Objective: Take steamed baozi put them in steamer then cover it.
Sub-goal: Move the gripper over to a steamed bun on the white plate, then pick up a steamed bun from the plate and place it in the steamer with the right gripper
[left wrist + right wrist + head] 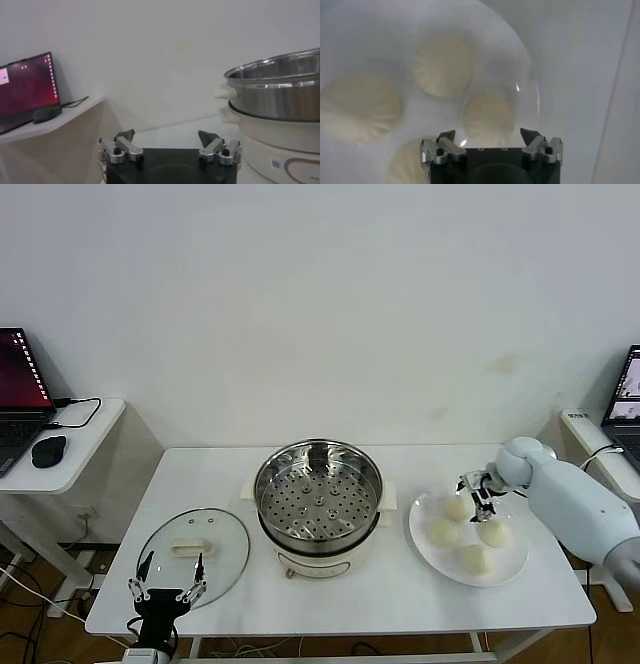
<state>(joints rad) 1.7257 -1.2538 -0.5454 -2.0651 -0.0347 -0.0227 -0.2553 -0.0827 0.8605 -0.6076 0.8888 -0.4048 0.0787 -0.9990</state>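
Observation:
Four off-white baozi lie on a white plate at the table's right: one at the back, one left, one right, one in front. My right gripper hangs open just above the back baozi; in the right wrist view that baozi lies between the open fingers, with others beyond. The empty steel steamer stands at the table's middle. The glass cover lies flat at the left. My left gripper is open and empty at the cover's front edge.
The left wrist view shows the steamer's wall close beside the left gripper. A side table with a laptop and a mouse stands at the left. Another laptop stands at the far right. The table's front edge is near.

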